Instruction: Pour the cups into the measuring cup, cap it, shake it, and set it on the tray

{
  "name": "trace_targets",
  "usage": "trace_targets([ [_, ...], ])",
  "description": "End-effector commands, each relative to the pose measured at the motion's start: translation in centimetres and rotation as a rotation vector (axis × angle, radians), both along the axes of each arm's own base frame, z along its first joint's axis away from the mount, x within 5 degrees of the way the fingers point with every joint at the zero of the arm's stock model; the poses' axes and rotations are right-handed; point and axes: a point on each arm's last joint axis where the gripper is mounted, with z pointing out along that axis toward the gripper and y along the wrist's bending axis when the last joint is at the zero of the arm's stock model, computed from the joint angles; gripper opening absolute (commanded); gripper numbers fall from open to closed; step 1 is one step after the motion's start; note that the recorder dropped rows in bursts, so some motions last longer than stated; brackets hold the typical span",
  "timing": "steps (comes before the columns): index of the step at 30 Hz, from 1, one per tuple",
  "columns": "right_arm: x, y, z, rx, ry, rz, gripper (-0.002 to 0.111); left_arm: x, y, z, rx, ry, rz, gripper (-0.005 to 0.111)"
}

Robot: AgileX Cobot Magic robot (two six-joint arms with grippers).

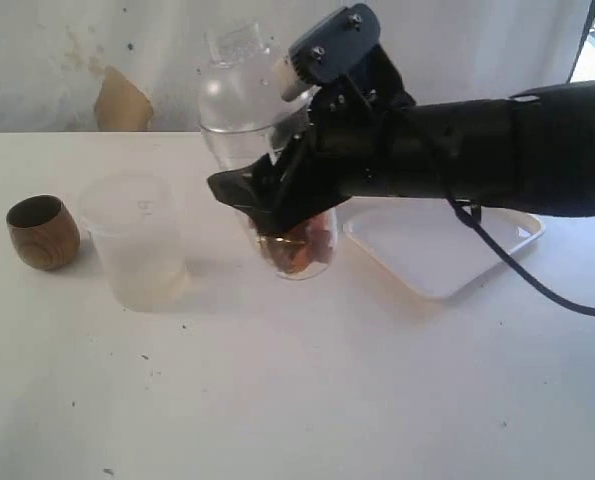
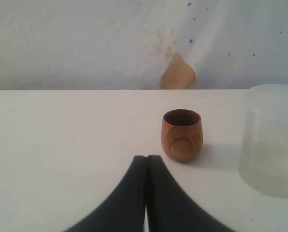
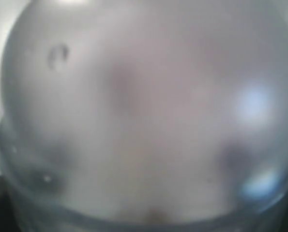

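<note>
My right gripper (image 1: 252, 205) is clamped wide around the middle of the tall, clear, round-bottomed measuring cup (image 1: 299, 252); its jaws wrap the body from the right, and the cup leans in my grasp, just left of centre. Its rounded base hangs well clear of the white table (image 1: 307, 400). A clear domed plastic cap (image 1: 235, 85) sits on its mouth, so close that it fills my right wrist view as a blur. Orange-brown contents lie heaped in the bottom. My left gripper (image 2: 146, 164) hovers at the far left with its fingers pressed together, holding nothing. Just beyond it stands the small round brown wooden cup (image 1: 43, 232), and right of that the frosted translucent plastic cup (image 1: 137, 240) – both upright and apart from each other. With the contents in and the cap on, I judge the shake to be the step in hand. Next comes the flat white square plastic tray (image 1: 427, 260), which lies just right of the measuring cup, behind my arm – that calls for righting the cup, carrying it over the low rim, lowering it flat on its base, and only then parting my fingers.
</note>
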Motion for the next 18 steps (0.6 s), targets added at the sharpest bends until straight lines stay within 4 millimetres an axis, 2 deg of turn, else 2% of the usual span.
trace_targets([
  [1, -1.3, -1.0, 0.8, -0.034, -0.072, 0.006, 0.0, 0.0, 0.0, -0.1, -0.001, -0.006, 0.0, 0.0],
  [6, -1.2, -1.7, 0.8, -0.064, -0.075, -0.062, 0.0, 0.0, 0.0, -0.1, -0.001, -0.006, 0.0, 0.0],
  [10, 0.0, -3.9, 0.4, -0.085, -0.049, -0.195, 0.0, 0.0, 0.0, -0.1, -0.001, -0.006, 0.0, 0.0],
  [15, 2.3, -10.1, -0.2, -0.025, -0.004, -0.337, 0.0, 0.0, 0.0, -0.1, -0.001, -0.006, 0.0, 0.0],
  [16, 3.1, -11.9, -0.9, -0.011, 0.02, -0.371, 0.0, 0.0, 0.0, -0.1, -0.001, -0.006, 0.0, 0.0],
  [18, 4.5, -14.4, -2.7, 0.027, 0.078, -0.391, 0.0, 0.0, 0.0, -0.1, -0.001, -0.006, 0.0, 0.0],
])
